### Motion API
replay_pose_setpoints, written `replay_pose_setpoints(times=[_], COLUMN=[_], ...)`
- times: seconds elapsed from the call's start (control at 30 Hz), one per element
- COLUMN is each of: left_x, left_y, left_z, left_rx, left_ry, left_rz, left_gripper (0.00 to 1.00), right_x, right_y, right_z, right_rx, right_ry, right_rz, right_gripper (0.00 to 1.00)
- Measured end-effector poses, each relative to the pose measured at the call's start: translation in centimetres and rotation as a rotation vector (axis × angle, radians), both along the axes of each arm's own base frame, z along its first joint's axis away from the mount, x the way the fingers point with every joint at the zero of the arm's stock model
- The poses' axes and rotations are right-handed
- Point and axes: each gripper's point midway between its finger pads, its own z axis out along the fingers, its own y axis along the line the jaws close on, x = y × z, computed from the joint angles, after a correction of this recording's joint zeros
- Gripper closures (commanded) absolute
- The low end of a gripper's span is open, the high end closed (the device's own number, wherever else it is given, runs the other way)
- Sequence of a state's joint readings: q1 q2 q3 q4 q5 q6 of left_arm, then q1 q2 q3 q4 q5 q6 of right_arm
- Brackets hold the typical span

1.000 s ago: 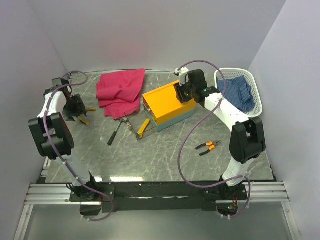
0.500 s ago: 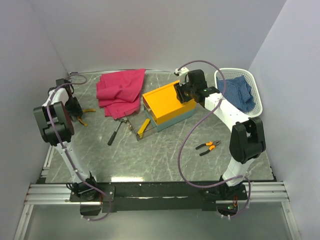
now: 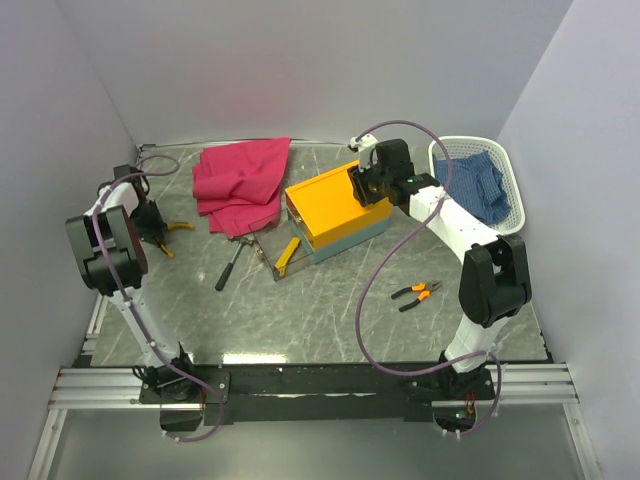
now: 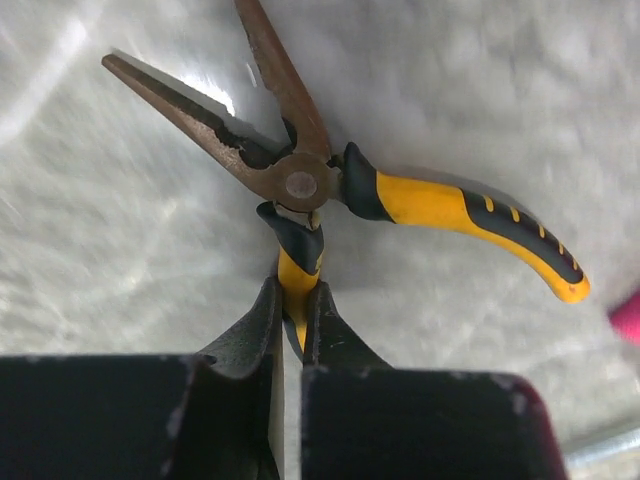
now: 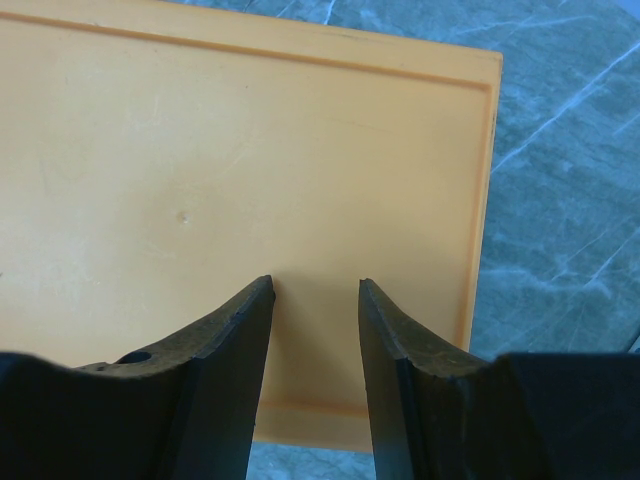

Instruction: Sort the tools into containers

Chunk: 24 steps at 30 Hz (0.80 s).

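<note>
**Top view:** an orange toolbox [image 3: 330, 208] stands mid-desk [image 3: 320, 325], its clear drawer pulled open. A white basket [image 3: 514, 195] at far right holds a blue cloth [image 3: 478, 185]. A hammer [image 3: 230, 268], screwdriver [image 3: 288, 254] and orange pliers [image 3: 415, 292] lie on the desk.

**Left wrist view:** the left pincer [image 4: 293, 310] is clamped on one handle of the yellow pliers [image 4: 300, 185], at the desk's left side.

**Right wrist view:** the right pincer [image 5: 315, 300] is parted and empty, over the toolbox lid.
</note>
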State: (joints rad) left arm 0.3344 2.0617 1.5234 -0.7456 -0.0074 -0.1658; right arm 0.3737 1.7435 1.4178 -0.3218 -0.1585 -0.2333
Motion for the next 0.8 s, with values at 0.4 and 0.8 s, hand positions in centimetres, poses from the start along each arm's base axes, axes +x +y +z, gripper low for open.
replay_pose_setpoints(times=[0.4,0.8], left_x=[0.6,-1.6], left_y=[-12.1,-25.3], left_z=[12.0,12.1], left_rx=[-0.172,-0.24], left_ry=[-0.298,-0.195], left_rz=[-0.333,-0.906], left_gripper=[0.99,0.99], right_x=[0.0,-0.2], right_y=[0.0,-0.1], right_z=[0.0,0.0], right_rx=[0.0,-0.001], right_ry=[0.0,-0.01], right_rz=[0.0,0.002], right_gripper=[0.53,0.52])
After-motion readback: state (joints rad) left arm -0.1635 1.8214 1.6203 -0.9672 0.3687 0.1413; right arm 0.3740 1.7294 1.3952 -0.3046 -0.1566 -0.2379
